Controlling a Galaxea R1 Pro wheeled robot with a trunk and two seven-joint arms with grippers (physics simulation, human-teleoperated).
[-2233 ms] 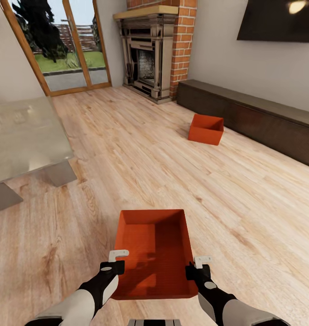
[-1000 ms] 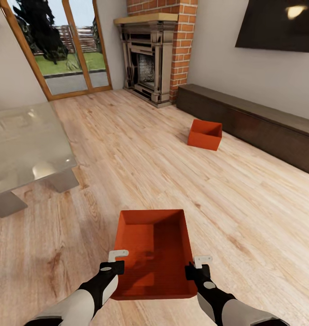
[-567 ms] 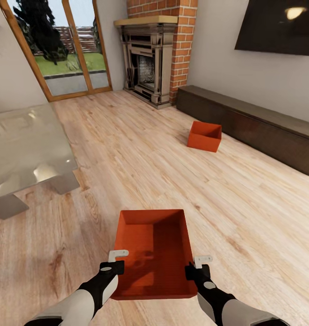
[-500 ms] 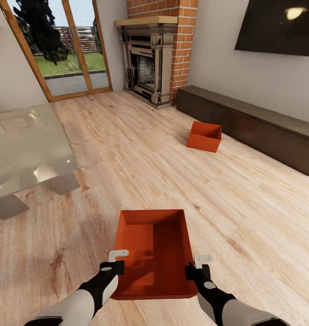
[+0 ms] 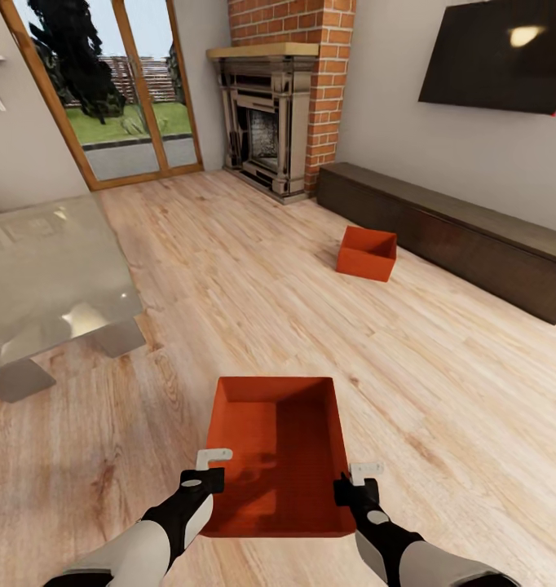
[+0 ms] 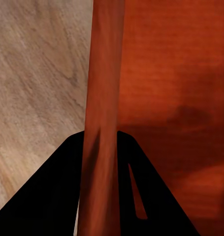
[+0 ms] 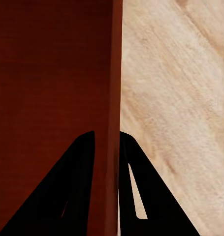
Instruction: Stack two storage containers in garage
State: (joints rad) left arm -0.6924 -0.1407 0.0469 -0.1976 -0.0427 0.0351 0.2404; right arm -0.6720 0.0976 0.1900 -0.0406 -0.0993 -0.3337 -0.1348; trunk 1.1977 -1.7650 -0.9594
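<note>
Slippage is the main worry: the near storage container (image 5: 276,456) hangs between two arms, each pinching only a thin side wall, so any uneven motion while the base drives could let one wall slide out and the bin would tip or drop to the wood floor (image 5: 441,383). A turn made too tightly could also swing it into the glass tabletop (image 5: 50,277) at the robot's left.

The left gripper (image 5: 210,470) grips the left wall near its near end, and the left wrist view shows its fingers (image 6: 67,196) narrowed on either side of that wall. The right gripper (image 5: 359,481) mirrors it on the right wall, with its fingers (image 7: 80,187) likewise clamped. Both forearms reach forward and low, angling inward, holding the bin level and open side up.

The far storage container (image 5: 367,253) sits on the floor just beside the long dark cabinet (image 5: 474,236), near the brick fireplace (image 5: 278,106), well apart from the robot.
</note>
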